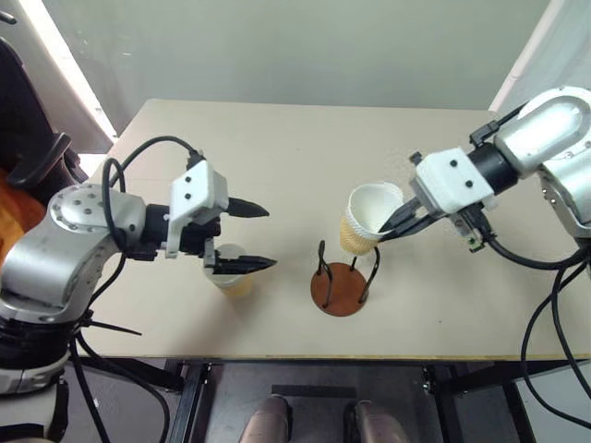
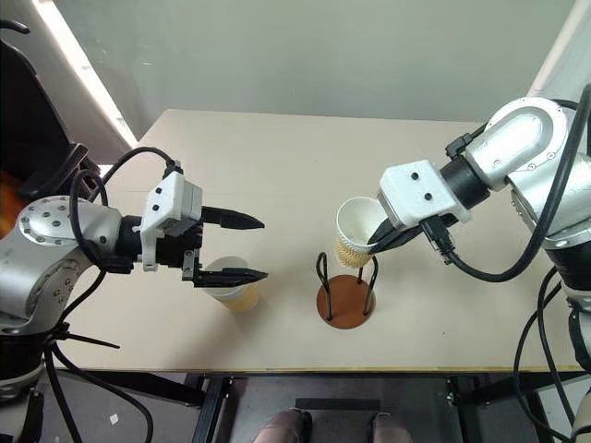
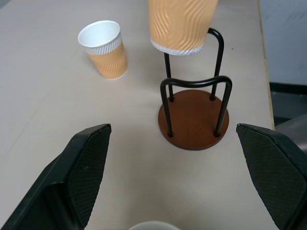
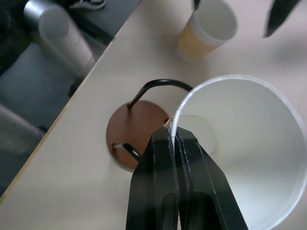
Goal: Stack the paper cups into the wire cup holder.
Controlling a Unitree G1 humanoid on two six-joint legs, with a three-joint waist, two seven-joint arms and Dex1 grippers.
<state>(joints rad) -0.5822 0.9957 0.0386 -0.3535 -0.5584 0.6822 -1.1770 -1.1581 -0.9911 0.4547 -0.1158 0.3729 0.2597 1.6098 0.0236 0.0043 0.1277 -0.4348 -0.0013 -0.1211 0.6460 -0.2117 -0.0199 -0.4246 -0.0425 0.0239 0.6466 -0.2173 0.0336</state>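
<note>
R claw pinches cup rim over holder; L claw wide, empty; L wrist shows far cup.

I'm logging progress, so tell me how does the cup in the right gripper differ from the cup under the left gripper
The held cup hangs tilted in the air above the wire cup holder, its rim pinched by the right gripper. The table cup stands upright on the table below the open left gripper, and nothing grips it. Both are ribbed yellow-tan cups, white inside, and neither is in the holder yet.
</note>
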